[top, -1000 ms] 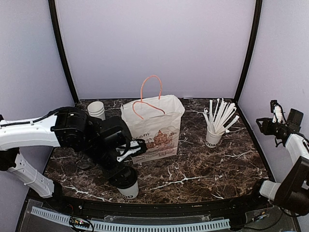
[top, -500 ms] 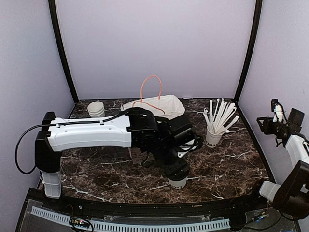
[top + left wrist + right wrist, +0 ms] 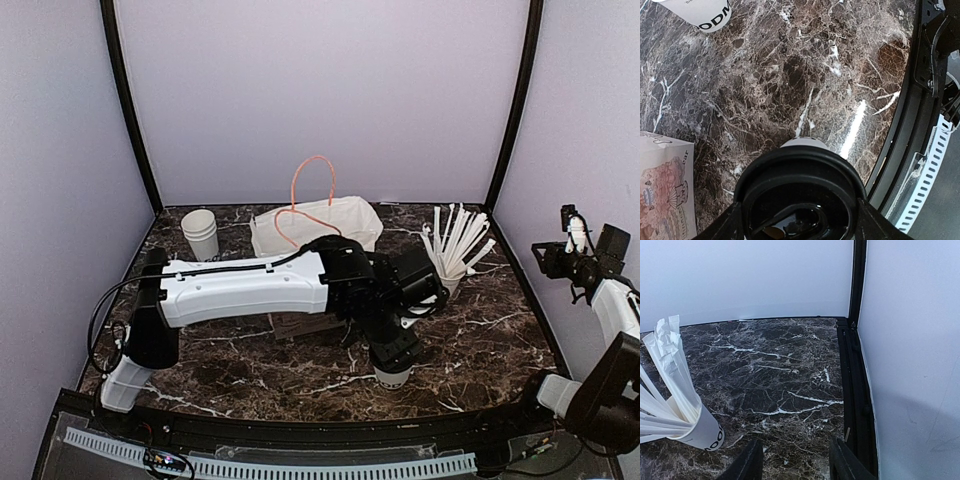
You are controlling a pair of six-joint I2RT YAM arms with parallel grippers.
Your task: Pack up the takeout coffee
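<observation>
Broadly: dark marble desk (image 3: 480, 340), walled behind and at both sides, with a black rail along the near edge. Stretched across it toward the right, the left arm (image 3: 250, 285), hiding the lower part of the paper bag (image 3: 330, 222). Bag upright at the back centre, mouth up, orange handles above. Just right of the arm's wrist, the cup of straws (image 3: 452, 255); at the back left, nested cups (image 3: 200, 232), well apart from everything else.

Takeout coffee (image 3: 392, 376) at the near centre-right, upright, long axis vertical, black lid on top. Clasped near the lid between the left fingers (image 3: 720, 230), spread wide on either side of it. Cannot tell whether its base touches the desk. Right fingers (image 3: 751, 462) off by the right wall, parted about halfway, nothing between them.

Judged from this: bag back and to the left of the coffee, mouth well above the lid. But the left fingers open next, leaving the coffee here at the near centre-right. Open room above; straws close on the right, near edge close by.
</observation>
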